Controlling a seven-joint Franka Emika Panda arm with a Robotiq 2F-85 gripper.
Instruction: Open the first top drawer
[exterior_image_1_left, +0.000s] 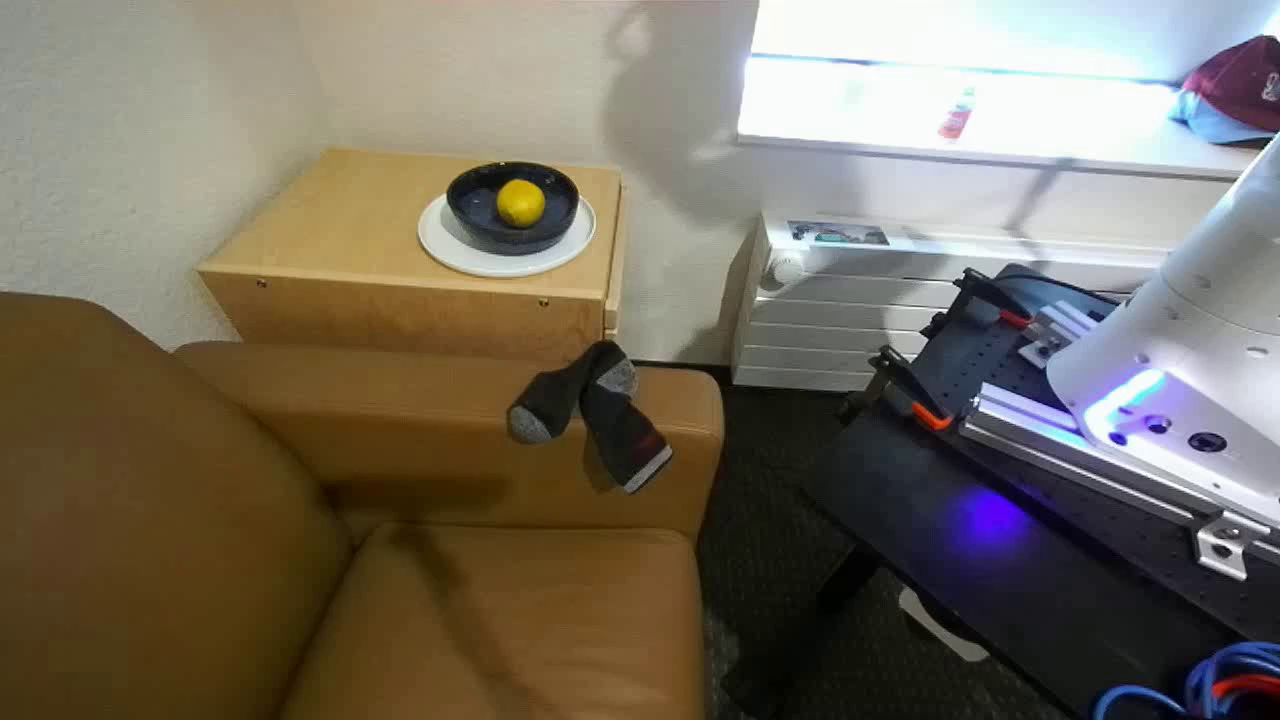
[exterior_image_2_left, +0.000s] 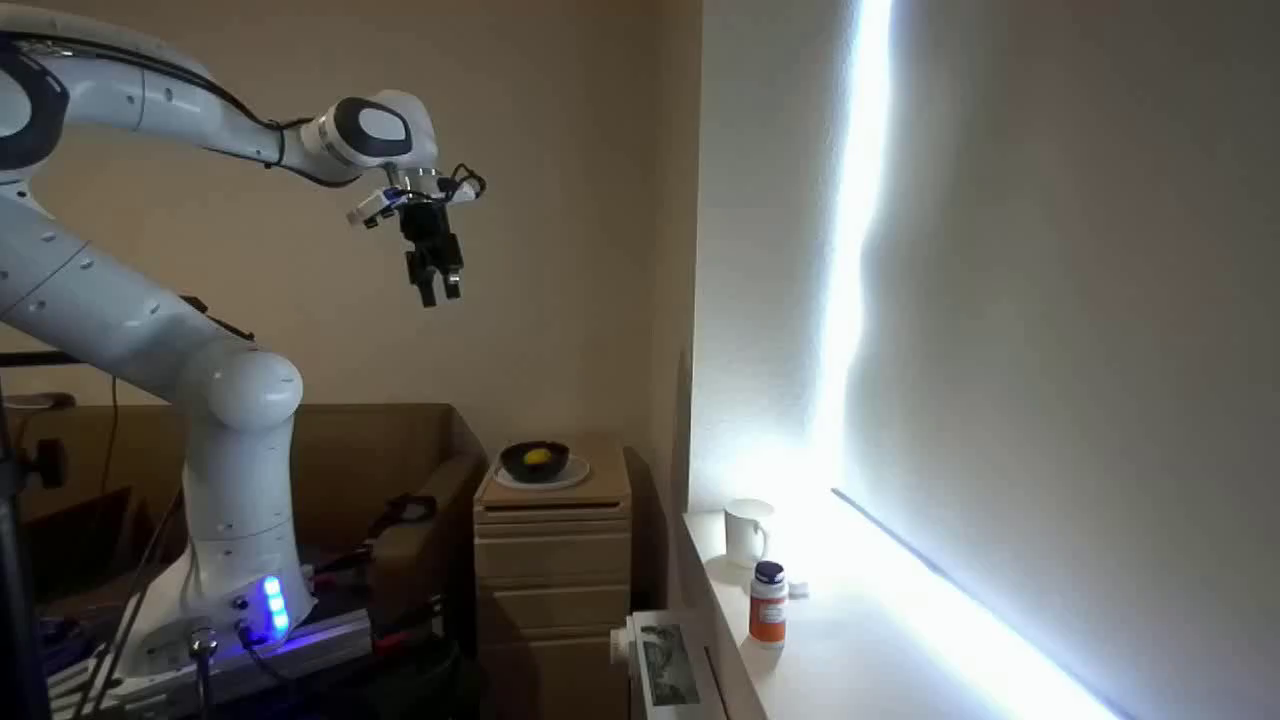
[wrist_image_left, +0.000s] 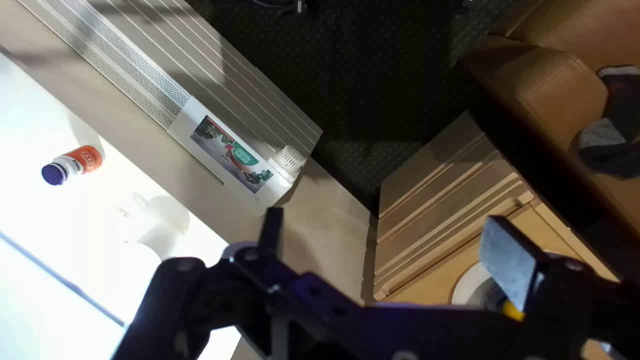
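Upper left, the black two-fingered gripper (exterior_image_2_left: 440, 287) hangs parted (empty). Presumably that's for grasping the shallow pale-wood top drawer (exterior_image_2_left: 552, 515).

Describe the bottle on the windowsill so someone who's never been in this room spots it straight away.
Find the white ribbed radiator, then look up to the bright windowsill above it. There, near a white mug, stands an upright bottle. Its orange label and dark blue cap set it apart from the mug, which looks plain white.
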